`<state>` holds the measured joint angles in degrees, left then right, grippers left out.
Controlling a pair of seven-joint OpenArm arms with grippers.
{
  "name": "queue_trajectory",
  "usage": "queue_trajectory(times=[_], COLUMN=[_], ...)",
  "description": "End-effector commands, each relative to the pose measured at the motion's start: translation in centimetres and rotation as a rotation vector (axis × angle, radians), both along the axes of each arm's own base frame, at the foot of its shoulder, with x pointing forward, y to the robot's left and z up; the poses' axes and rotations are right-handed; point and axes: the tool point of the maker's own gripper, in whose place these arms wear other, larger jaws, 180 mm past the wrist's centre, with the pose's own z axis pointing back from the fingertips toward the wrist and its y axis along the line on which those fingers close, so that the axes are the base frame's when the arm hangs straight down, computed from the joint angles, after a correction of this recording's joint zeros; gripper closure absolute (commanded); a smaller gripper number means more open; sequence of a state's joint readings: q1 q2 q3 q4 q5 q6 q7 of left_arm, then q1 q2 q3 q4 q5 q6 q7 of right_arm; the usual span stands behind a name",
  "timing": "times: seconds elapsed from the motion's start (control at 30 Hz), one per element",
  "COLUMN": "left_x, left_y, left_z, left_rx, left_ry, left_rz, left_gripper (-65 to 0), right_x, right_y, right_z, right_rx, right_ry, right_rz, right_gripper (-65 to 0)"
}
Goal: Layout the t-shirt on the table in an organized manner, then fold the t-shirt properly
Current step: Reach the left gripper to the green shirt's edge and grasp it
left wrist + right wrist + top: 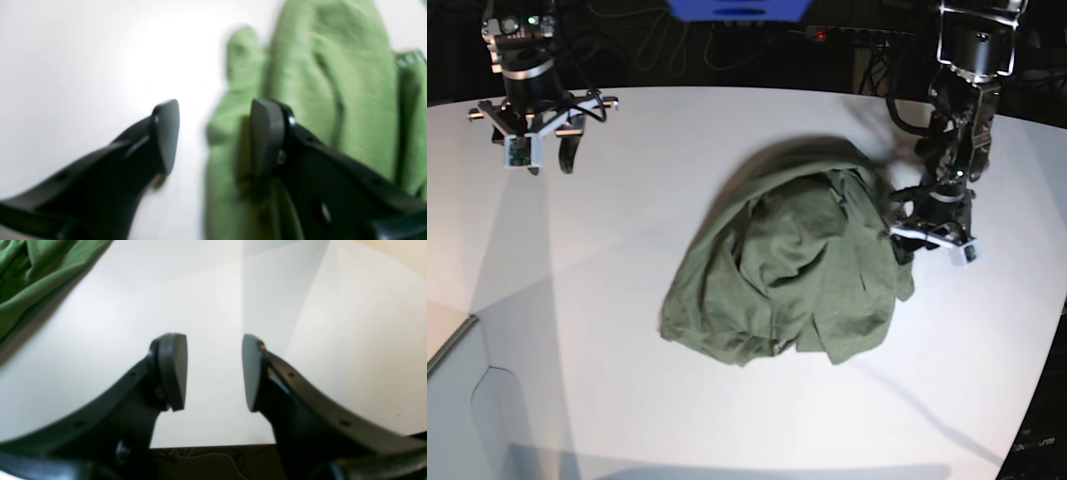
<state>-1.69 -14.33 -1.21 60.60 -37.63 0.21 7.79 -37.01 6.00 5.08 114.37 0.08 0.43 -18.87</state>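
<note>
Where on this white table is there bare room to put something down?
The table is bare between the t-shirt and the right tool, and along the near edge below the heap. It is crowded at the shirt's other side, where the left tool hangs right against the cloth.

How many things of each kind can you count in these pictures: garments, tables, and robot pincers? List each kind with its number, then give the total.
Garments: 1, the t-shirt, green and crumpled.
Tables: 1, the white table.
Pincers: 2, the left pincer and the right pincer, both open.
Total: 4
</note>
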Motion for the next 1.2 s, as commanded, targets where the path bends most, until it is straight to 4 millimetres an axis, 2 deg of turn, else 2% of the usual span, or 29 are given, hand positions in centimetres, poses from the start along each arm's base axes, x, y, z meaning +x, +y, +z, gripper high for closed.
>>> queue_trajectory(times=[0.0,0.1,0.3,0.37,0.53,0.73,0.8,0.9,1.0,1.1,1.17], left_x=[1.4,1.8,1.6,1.3,0.2,-0.7,-1.1,-2.4,-3.6,-5.1,-5.8], left_y=[0.5,0.2,0.1,0.3,0.3,0.2,0.2,2.1,3.6,4.9,5.5], left_z=[1.3,0.8,0.3,0.1,-0.4,-0.8,0.3,2.9,4.6,4.9,5.0], left_rx=[0.014,0.013,0.01,0.01,0.007,0.006,0.004,0.004,0.016,0.03,0.037], left_ry=[-0.047,-0.033,-0.017,-0.011,0.002,0.013,-0.018,-0.087,-0.126,-0.126,-0.123], left_rz=[0.005,-0.002,-0.003,0.001,0.002,-0.002,0.0,0.057,0.097,0.126,0.14], left_gripper=[-32.7,-32.6,-32.0,-26.0,0.0,-0.1,-0.1,-0.1,-0.1,-0.1,-0.1], right_x=[0.3,0.3,0.4,0.8,2.1,3.7,4.9,7.2,10.2,13.1,15.2], right_y=[-0.1,-0.1,-0.1,-0.1,-0.2,-0.3,-0.4,0.1,2.7,5.4,6.8], right_z=[0.8,0.8,0.9,1.1,1.8,2.5,2.9,4.0,5.4,5.7,5.3], right_rx=[-0.007,-0.007,-0.01,-0.01,-0.012,-0.009,-0.007,0.003,0.004,0.001,-0.003], right_ry=[-0.034,-0.034,-0.036,-0.048,-0.082,-0.102,-0.106,-0.129,-0.141,-0.115,-0.09], right_rz=[0.007,0.007,0.007,0.007,0.006,0.0,-0.008,-0.003,0.125,0.241,0.295], right_gripper=[-26.9,-26.9,-26.9,-26.9,-26.9,-27.4,-27.4,-27.5,-27.5,-27.7,-30.2])
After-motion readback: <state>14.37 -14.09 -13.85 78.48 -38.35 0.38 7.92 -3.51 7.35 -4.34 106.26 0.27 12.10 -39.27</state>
